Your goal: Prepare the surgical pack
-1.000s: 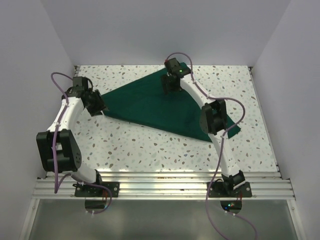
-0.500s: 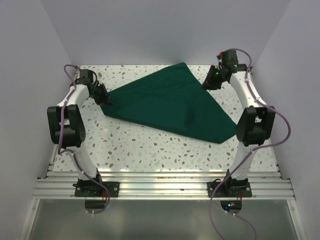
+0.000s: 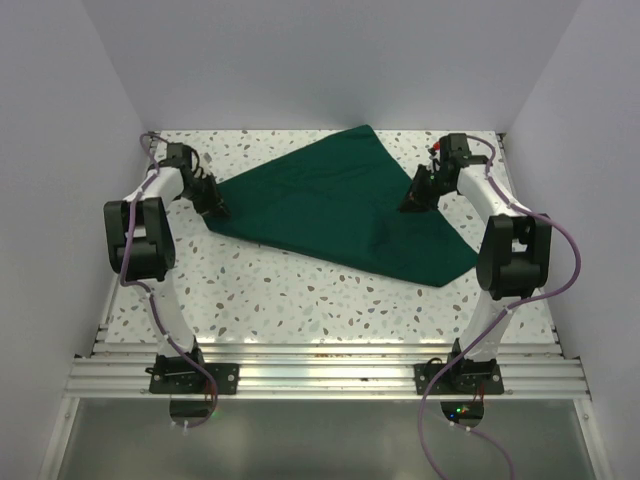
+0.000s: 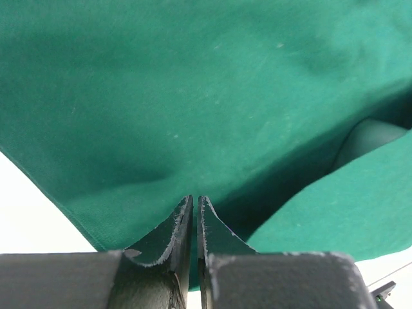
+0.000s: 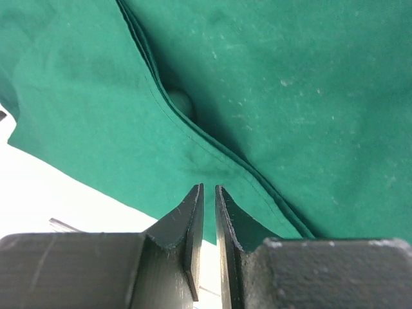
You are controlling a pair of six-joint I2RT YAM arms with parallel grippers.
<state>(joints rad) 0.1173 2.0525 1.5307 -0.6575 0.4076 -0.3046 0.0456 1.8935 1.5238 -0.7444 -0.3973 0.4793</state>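
The surgical pack (image 3: 330, 205) is a large dark green drape lying folded and flat on the far half of the table. My left gripper (image 3: 216, 209) is at its left corner. In the left wrist view the jaws (image 4: 195, 198) are closed to a thin slit on the drape's edge (image 4: 193, 96). My right gripper (image 3: 408, 204) is at the drape's right edge. In the right wrist view its jaws (image 5: 209, 187) stand narrowly apart, hovering above the drape and holding nothing.
The speckled table (image 3: 300, 290) is boxed in by white walls at the left, right and back. An aluminium rail (image 3: 320, 365) carrying both arm bases runs along the near edge.
The right arm swung from the drape's far middle to its right edge. The left gripper moved onto the left corner. Both pairs of jaws closed.
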